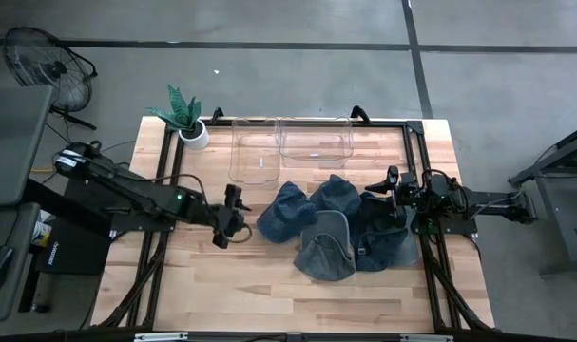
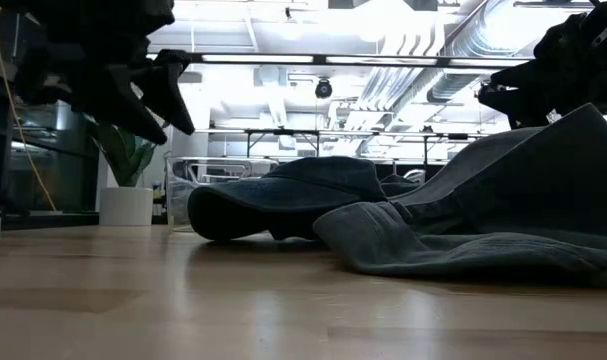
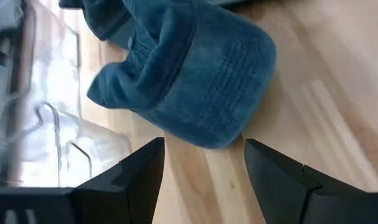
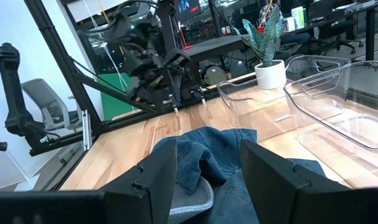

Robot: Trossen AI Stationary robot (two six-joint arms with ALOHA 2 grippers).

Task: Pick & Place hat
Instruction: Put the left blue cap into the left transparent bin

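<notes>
While its two dark fingers [image 3: 136,177] stand apart with nothing between them, the left gripper [image 1: 233,215] hangs well above the wooden table [image 1: 174,285], near the blue hat [image 1: 286,211] that lies closest to it. In the left wrist view that hat [image 3: 195,81] sits just beyond the fingertips, brim toward them, flat on the wood and touched by neither finger. Past it, toward the far edge of the table, stand two clear plastic bins [image 1: 290,144] side by side, and a small potted plant [image 1: 188,119] in a white pot stands at the far left corner. More hats lie heaped to the right of the first: a grey-blue one [image 1: 324,249] nearest the front edge and darker ones [image 1: 383,237] beside it. The right gripper [image 1: 394,186] waits over the dark end of that heap, its fingers [image 4: 157,174] spread as well; it seems to hold nothing, though the cloth below lies close.
</notes>
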